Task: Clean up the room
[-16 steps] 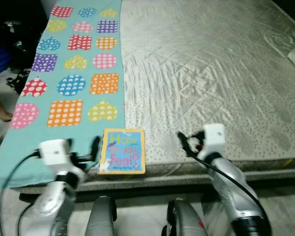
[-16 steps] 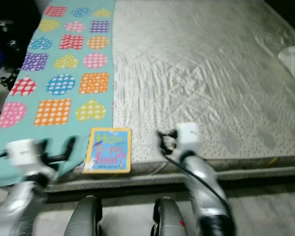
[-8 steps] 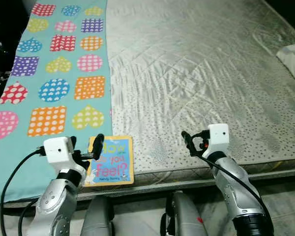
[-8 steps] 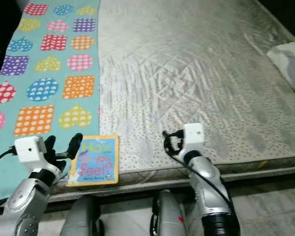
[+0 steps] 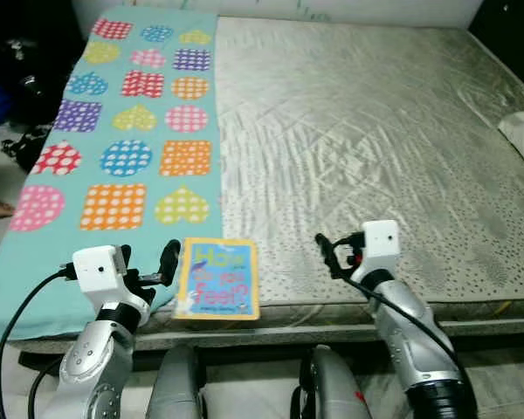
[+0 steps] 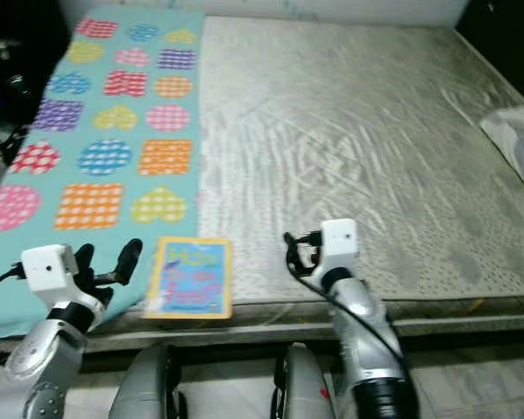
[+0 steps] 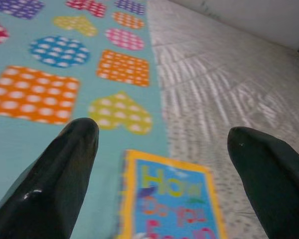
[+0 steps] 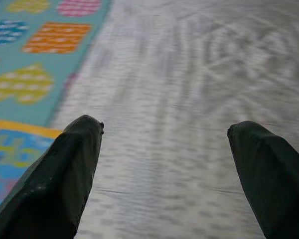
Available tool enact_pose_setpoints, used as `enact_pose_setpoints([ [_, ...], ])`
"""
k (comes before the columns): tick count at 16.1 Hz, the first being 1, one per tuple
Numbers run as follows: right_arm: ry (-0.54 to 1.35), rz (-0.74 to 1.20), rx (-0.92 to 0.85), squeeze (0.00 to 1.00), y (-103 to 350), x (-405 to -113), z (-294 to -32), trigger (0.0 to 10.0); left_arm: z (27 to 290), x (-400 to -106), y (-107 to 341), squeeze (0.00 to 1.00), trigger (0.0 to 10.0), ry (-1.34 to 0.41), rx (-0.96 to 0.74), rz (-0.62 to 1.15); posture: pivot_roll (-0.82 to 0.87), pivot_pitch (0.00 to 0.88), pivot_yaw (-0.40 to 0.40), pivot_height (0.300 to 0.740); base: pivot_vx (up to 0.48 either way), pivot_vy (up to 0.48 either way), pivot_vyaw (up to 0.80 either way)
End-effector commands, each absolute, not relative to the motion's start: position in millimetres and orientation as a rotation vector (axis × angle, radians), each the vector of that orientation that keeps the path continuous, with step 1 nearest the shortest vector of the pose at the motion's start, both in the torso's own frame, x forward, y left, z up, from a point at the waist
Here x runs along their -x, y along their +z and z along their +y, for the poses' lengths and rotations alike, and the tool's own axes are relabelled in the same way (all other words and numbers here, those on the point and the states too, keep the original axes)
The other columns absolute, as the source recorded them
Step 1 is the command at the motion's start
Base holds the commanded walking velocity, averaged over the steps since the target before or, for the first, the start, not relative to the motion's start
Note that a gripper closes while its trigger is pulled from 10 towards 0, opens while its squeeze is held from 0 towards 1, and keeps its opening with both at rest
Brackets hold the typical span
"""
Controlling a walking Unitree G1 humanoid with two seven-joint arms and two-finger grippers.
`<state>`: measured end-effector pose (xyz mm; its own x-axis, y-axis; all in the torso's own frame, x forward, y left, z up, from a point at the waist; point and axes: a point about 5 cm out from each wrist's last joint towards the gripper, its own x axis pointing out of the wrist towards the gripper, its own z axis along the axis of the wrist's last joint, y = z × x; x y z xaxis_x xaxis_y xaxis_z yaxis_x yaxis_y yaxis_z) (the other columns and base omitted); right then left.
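Left eye view: a children's board book lies flat at the near edge of the bed.
Its cover is blue with a yellow border and colourful lettering, resting where the teal blanket with dotted hearts meets the pale quilted mattress. The left gripper, fingers spread, hovers just beside the book; the right gripper, also spread, hangs over the mattress edge.

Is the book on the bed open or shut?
Shut. The book lies flat, front cover up, at the mattress near edge, partly over the teal blanket. The left pincer is open, aimed at it, not touching.
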<state>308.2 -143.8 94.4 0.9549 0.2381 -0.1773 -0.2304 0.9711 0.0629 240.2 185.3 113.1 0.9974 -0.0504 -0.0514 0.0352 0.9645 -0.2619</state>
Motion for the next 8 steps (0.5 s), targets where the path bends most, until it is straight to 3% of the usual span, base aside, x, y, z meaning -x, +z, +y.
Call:
enact_pose_setpoints([
  [1,0.227,0.199,-0.04,0.0,90.8,-307.3,-148.8,10.0,186.6,-238.5,110.3,0.0,10.0,-0.042,0.261,0.071,0.03,0.192,-0.035,0.625,0.0,0.48,0.0],
  [3,0.225,0.199,-0.041,0.0,90.7,-307.3,-148.9,10.0,186.6,-238.5,110.3,0.0,10.0,-0.043,0.261,0.071,0.03,0.196,-0.035,0.625,0.0,0.48,0.0],
  [8,0.223,0.201,-0.043,0.0,90.6,-308.1,-148.7,10.0,188.3,-239.6,110.1,0.0,10.0,-0.031,0.255,0.072,0.03,0.211,-0.034,0.625,0.0,0.0,0.0],
])
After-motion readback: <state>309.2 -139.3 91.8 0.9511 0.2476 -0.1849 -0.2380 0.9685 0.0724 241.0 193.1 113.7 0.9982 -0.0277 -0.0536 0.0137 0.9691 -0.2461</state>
